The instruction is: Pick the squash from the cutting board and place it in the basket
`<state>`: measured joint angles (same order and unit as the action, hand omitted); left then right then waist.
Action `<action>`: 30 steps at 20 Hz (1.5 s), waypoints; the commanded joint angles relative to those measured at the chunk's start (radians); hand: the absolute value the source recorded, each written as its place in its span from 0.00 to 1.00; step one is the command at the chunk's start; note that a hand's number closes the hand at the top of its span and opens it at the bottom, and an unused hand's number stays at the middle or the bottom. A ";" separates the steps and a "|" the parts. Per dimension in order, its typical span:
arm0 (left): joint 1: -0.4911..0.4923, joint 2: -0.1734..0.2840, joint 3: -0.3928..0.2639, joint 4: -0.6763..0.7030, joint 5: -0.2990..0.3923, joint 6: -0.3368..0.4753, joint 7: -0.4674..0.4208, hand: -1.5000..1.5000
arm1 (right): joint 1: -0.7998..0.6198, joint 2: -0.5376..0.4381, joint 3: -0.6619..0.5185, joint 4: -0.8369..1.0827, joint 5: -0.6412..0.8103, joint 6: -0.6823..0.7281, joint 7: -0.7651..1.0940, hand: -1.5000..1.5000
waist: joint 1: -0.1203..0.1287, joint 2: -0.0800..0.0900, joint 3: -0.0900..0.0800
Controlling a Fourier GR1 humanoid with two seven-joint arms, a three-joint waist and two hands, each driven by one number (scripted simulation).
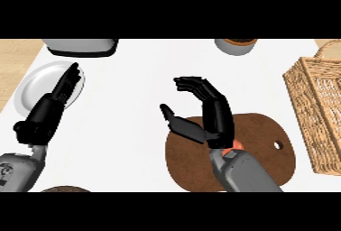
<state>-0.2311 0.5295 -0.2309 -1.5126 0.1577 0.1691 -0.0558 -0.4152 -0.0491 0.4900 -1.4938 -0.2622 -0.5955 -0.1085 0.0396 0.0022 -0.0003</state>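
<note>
Little of the squash (234, 145) shows: only an orange sliver on the cutting board (266, 135), tucked under the wrist of the right hand (209, 115), and its true shape and lie cannot be told. That hand hangs over the board's left part with fingers relaxed and the thumb spread toward the worktop's left, gripping nothing. The main risk, as I judge it, is a blind grasp: the forearm covers the squash, so the hand sits beyond it and would have to draw back toward the near edge before closing, and a badly aimed closure could nudge the squash off the board or catch only its end. The wicker basket (318, 113) stands at the worktop's right edge, apart from the board, and its tall near wall could snag a low carry. The left hand (57, 101) rests open over a white plate (33, 88) near the left edge.
</note>
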 commanded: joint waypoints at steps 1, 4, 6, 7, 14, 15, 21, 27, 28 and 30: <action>-0.004 0.009 0.013 0.017 -0.023 0.017 0.011 0.50 | -0.056 0.047 0.156 0.096 0.211 -0.269 0.076 0.00 | -0.018 -0.009 -0.004; 0.001 0.031 0.033 0.016 -0.016 0.010 0.016 0.50 | -0.155 -0.110 0.117 0.174 0.347 -0.279 0.275 0.00 | -0.045 -0.021 -0.010; 0.023 0.030 0.038 0.037 -0.004 -0.001 -0.001 0.50 | -0.191 -0.207 0.136 0.229 0.396 -0.227 0.398 0.00 | -0.058 -0.025 -0.015; 0.012 0.023 0.029 0.015 -0.015 0.015 0.021 0.50 | -0.209 -0.236 0.158 0.249 0.420 -0.199 0.462 0.00 | -0.063 -0.033 -0.015; 0.031 0.023 0.032 0.018 -0.009 0.005 0.005 0.50 | -0.359 -0.430 0.335 0.249 0.431 0.304 0.788 0.00 | -0.050 -0.038 -0.017; 0.007 0.023 0.030 0.016 -0.031 0.028 0.020 0.50 | -0.410 -0.432 0.339 0.227 0.409 0.380 0.837 0.00 | -0.050 -0.036 -0.014; 0.014 0.024 0.052 0.032 -0.010 0.004 0.000 0.50 | -0.560 -0.461 0.304 0.062 0.196 0.742 1.154 0.00 | -0.062 -0.023 -0.005; 0.053 0.007 0.044 -0.030 -0.035 0.015 -0.003 0.50 | -0.598 -0.566 0.189 -0.014 0.006 0.919 1.340 0.00 | -0.047 -0.011 -0.001; 0.051 -0.012 0.017 -0.042 -0.063 0.038 0.029 0.50 | -0.562 -0.552 0.228 -0.076 0.017 0.891 1.381 0.00 | -0.053 -0.013 -0.001; 0.057 0.017 0.067 -0.007 -0.024 -0.016 -0.002 0.50 | -0.535 -0.598 0.207 -0.108 -0.006 0.900 1.372 0.00 | -0.051 -0.009 -0.001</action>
<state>-0.1819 0.5436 -0.1811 -1.5268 0.1310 0.1731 -0.0495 -0.9551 -0.6084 0.7260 -1.5293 -0.2104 0.2003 1.0894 -0.0131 -0.0123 -0.0024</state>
